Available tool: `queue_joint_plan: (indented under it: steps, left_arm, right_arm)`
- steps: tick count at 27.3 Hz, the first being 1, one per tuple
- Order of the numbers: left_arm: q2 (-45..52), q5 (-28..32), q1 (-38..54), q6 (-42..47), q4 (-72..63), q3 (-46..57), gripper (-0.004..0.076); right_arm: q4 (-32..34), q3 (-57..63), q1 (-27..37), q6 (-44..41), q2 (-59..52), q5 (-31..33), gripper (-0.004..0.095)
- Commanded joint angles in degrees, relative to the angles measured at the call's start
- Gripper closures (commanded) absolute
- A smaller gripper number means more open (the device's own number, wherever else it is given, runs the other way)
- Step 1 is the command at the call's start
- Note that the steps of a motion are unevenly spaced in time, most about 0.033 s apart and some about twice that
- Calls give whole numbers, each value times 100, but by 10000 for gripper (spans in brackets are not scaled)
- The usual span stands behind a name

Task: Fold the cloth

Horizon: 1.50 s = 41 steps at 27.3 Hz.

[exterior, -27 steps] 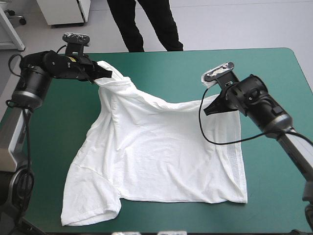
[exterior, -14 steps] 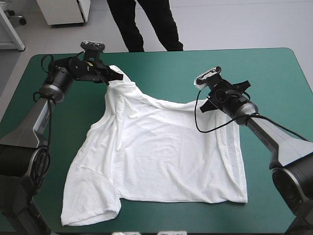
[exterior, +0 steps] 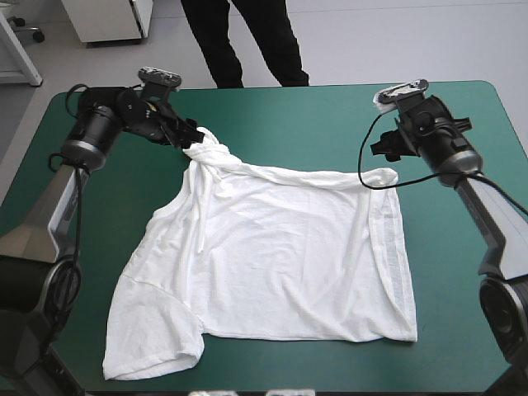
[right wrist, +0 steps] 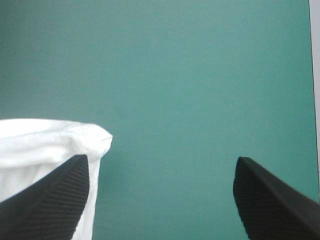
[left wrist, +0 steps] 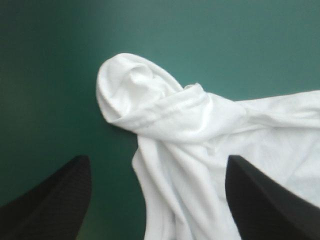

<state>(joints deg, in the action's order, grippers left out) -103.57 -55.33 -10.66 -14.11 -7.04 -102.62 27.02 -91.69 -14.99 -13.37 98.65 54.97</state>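
T-shirt [exterior: 272, 247] spread on the teal-green desk [exterior: 462, 313], both tools empty.
Left tool [left wrist: 157, 159] stands wide apart over the twisted far-left corner, whose edge is hidden; right tool [right wrist: 161, 159] stands wide apart beside the far-right corner.

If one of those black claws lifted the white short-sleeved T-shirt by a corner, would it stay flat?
Probably not: the white short-sleeved T-shirt lies wrinkled, its far corner in a twisted bunch, so it looks floppy. Likely light, being thin fabric. Pushed, it would probably crumple, not slide.
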Motion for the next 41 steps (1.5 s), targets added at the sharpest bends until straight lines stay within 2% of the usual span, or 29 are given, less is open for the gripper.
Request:
queue_joint_plan:
  steps: [1,4,7,12,14,20,27,32,36,41]
  left_arm:
    - [1081,-455,-9,321,423,-211,176]
    - [1970,-960,-9,485,539,-175,176]
    - [2466,-1166,-9,744,975,-129,176]
    - [2974,-1844,-9,980,1147,203,176]
    - [3218,-1844,-9,1007,1001,701,176]
    - [3228,-1844,-9,996,1002,2088,176]
    - [2748,-1333,-9,937,1207,3434,176]
    - [2248,-921,-9,958,1328,3773,176]
    - [1746,-829,157,958,1306,3793,176]
    - [1250,-525,425,700,839,3793,177]
  right_arm:
    - [-505,-210,66,608,-802,220,162]
    - [-1020,-178,66,853,-1480,353,162]
    - [-1157,-178,66,911,-1855,453,162]
    - [-1286,-178,56,1021,-2330,537,161]
    - [-1530,-174,56,1203,-2552,622,161]
    - [-1574,-174,16,1278,-2906,788,162]
    - [-1537,-174,-296,1301,-3041,845,162]
    - [-1527,-174,-414,1301,-3041,855,165]
    - [-1527,-174,-414,1301,-3041,867,165]
    - [-1527,-174,-414,1301,-3052,879,166]
